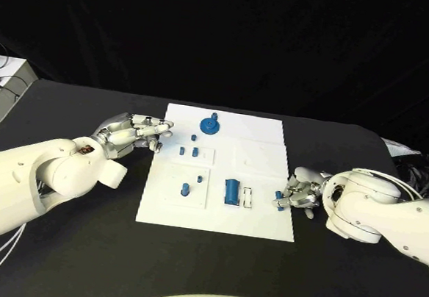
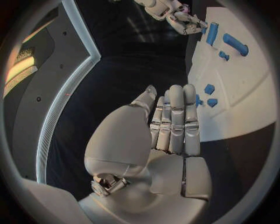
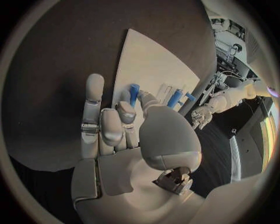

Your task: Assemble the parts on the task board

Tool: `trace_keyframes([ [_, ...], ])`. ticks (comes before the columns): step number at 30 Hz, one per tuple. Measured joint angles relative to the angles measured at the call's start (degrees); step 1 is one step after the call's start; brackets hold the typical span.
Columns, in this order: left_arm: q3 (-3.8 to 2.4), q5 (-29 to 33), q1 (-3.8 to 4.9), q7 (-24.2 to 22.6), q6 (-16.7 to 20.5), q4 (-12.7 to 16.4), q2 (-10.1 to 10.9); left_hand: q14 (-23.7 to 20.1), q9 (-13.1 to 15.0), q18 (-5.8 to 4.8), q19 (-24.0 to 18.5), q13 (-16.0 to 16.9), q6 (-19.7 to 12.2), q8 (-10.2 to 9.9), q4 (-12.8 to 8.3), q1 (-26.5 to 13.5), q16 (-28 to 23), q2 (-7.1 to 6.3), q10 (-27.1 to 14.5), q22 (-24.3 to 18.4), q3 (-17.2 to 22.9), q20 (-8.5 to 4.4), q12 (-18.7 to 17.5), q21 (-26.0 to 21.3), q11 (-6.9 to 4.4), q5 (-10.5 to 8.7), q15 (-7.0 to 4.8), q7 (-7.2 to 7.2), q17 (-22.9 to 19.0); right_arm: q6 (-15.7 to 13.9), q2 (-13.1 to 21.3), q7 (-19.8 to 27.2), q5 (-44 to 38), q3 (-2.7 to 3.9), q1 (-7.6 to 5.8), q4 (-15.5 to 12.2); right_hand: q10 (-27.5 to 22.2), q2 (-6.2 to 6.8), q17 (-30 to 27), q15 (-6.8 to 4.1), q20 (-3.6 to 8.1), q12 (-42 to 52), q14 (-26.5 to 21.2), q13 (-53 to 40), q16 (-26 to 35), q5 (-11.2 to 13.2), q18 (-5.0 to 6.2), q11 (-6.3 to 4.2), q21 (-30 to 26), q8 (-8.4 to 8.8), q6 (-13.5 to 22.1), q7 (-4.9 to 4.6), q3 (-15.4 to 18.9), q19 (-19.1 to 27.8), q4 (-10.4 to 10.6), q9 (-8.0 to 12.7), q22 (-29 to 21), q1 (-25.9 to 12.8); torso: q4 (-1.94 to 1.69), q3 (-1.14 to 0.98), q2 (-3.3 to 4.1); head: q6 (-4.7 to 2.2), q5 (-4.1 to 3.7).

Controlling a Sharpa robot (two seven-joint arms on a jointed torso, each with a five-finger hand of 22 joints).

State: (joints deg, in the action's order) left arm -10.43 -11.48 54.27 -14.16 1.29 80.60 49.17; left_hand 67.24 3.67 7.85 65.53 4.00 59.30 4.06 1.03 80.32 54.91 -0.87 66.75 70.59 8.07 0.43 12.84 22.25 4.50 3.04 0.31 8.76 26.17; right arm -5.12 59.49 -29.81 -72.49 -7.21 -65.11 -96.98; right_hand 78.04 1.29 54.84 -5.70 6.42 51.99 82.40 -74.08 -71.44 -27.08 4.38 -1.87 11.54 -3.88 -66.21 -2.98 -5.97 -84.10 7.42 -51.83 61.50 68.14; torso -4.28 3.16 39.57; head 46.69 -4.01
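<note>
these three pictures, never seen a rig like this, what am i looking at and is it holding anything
A two-armed robot sits at a black table. One picture looks down from its head; the two round ones come from cameras at its wrists. On the table lies the white task board with small blue parts, such as a large blue cylinder. The right hand pinches a small blue part at the board's edge. The left hand holds nothing, its fingers straight and together.

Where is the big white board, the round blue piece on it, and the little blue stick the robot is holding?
task board point(image 1: 265, 129): head view, bare far corner.
round blue part point(image 1: 210, 126): head view, its disc.
blue peg point(image 3: 133, 94): right wrist view, its shaft, pinched by the right hand point(image 3: 125, 135).
</note>
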Motion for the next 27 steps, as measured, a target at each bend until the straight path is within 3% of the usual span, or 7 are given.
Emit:
trace_keyframes([
  [9, 0.0, 0.01, 0.0, 0.0, 0.01, 0.05, -0.01, 0.0, 0.0, 0.0, 0.0, 0.0, 0.0, 0.0, 0.0, 0.0, 0.0, 0.0, 0.0, 0.0, 0.0, 0.0, -0.03, 0.0, 0.0, 0.0, 0.0, 0.0, 0.0, -1.14, 0.31, 0.72, 0.26, -0.15, 0.16, -0.24, -0.09, -0.96, 0.27, 0.01, -0.1, 0.08, -0.01, 0.07, 0.23, -1.47, 0.06, 0.1, 0.0, 0.05, 0.01, -0.26, -0.87, 0.1, 0.87, -0.15, 1.84, -0.96, 0.0, -0.02, 0.01, -0.2, 0.34],
  [14, 0.0, 0.01, 0.0, 0.0, 0.02, 0.07, -0.03, 0.0, 0.0, 0.0, 0.0, 0.0, 0.0, 0.0, 0.0, 0.0, 0.0, 0.0, 0.0, 0.0, 0.0, 0.0, -0.03, 0.0, 0.0, 0.0, 0.0, 0.0, 0.0, -2.88, 0.52, 0.67, 1.1, -0.28, 0.28, -0.91, -0.28, -0.96, 0.19, 0.1, -0.12, 0.23, -0.1, 0.22, 0.24, -1.96, 0.05, 0.28, 0.0, 0.48, 0.29, -0.9, -0.63, 0.12, 0.63, 0.14, 2.18, -0.96, 0.03, -0.04, 0.01, -0.32, -0.02],
  [17, 0.0, 0.01, 0.0, 0.0, 0.02, 0.07, -0.03, 0.0, 0.0, 0.0, 0.0, 0.0, 0.0, 0.0, 0.0, 0.0, 0.0, 0.0, 0.0, -0.01, 0.0, 0.0, -0.03, 0.0, 0.0, 0.0, 0.0, 0.0, 0.0, -3.99, 0.81, 0.5, 1.97, -0.33, 0.28, -1.53, -0.17, -0.93, 0.11, 0.11, -0.19, 0.23, -0.1, 0.28, 0.54, -1.99, 0.08, 0.18, 0.0, 0.13, 0.32, -0.93, -0.63, 0.2, 0.63, 7.5, 2.29, -0.98, 0.04, -0.04, 0.01, -0.34, -0.23],
  [19, 0.0, 0.01, -0.01, 0.0, 0.02, 0.07, -0.04, 0.0, 0.0, 0.0, 0.0, 0.0, 0.0, 0.0, 0.0, 0.0, 0.0, 0.0, 0.0, -0.01, 0.0, 0.0, -0.03, 0.0, 0.0, 0.0, 0.0, 0.0, 0.0, -4.68, 1.01, 0.36, 2.66, -0.33, 0.14, -2.05, -0.07, -0.92, 0.06, 0.12, -0.2, 0.23, -0.09, 0.29, 0.54, -2.43, 0.09, 0.08, 0.0, 0.12, 0.32, -0.94, -0.63, 0.2, 0.62, 15.56, 2.35, -0.99, 0.04, -0.04, 0.01, -0.34, -0.3],
  [20, 0.0, 0.01, -0.01, 0.0, 0.02, 0.07, -0.04, 0.0, 0.0, 0.0, 0.0, 0.0, 0.0, 0.0, 0.0, 0.0, 0.0, 0.0, 0.0, 0.0, 0.0, 0.0, -0.03, 0.0, 0.0, 0.0, 0.0, 0.0, 0.0, -4.96, 1.09, 0.28, 2.97, -0.34, 0.06, -2.27, -0.07, -0.91, 0.05, 0.12, -0.2, 0.23, -0.09, 0.29, 0.54, -2.65, 0.11, 0.08, 0.0, 0.21, 0.32, -0.94, -0.91, 0.2, 0.34, 17.84, 2.39, -1.0, 0.04, -0.03, 0.01, -0.34, -0.3],
  [22, 0.0, 0.01, -0.01, 0.0, 0.02, 0.07, -0.06, 0.0, 0.0, 0.0, 0.0, 0.0, 0.01, 0.0, 0.0, 0.0, 0.0, 0.0, 0.0, 0.1, 0.0, 0.0, -0.03, 0.0, 0.0, 0.0, 0.0, 0.0, 0.0, -5.58, 1.33, 0.01, 3.72, -0.4, -0.14, -2.8, -0.08, -0.54, 0.0, 0.12, -0.2, 0.23, -0.09, 0.32, 0.54, -2.89, 0.12, 0.07, 0.0, 0.5, 0.33, -0.94, -2.54, 0.2, -1.29, 18.87, 2.52, -1.37, 0.04, -0.02, 0.01, -0.34, -0.32],
  [27, 0.0, 0.01, -0.01, 0.0, 0.02, 0.06, -0.07, 0.0, 0.0, 0.0, 0.0, 0.0, 0.01, 0.0, 0.0, 0.0, 0.0, 0.0, 0.0, 0.1, 0.0, 0.0, -0.03, 0.0, 0.0, 0.0, 0.0, -0.01, 0.0, -6.84, 2.24, -0.71, 5.58, -0.45, -1.13, -4.47, -0.08, -0.54, 0.0, 0.12, -0.2, 0.23, -0.09, 0.4, 0.54, -3.23, 0.13, 0.07, 0.0, 0.31, 0.13, -1.17, -2.59, 0.21, -1.34, 18.36, 2.79, -1.37, 0.03, 0.0, 0.01, -0.38, -0.39],
])
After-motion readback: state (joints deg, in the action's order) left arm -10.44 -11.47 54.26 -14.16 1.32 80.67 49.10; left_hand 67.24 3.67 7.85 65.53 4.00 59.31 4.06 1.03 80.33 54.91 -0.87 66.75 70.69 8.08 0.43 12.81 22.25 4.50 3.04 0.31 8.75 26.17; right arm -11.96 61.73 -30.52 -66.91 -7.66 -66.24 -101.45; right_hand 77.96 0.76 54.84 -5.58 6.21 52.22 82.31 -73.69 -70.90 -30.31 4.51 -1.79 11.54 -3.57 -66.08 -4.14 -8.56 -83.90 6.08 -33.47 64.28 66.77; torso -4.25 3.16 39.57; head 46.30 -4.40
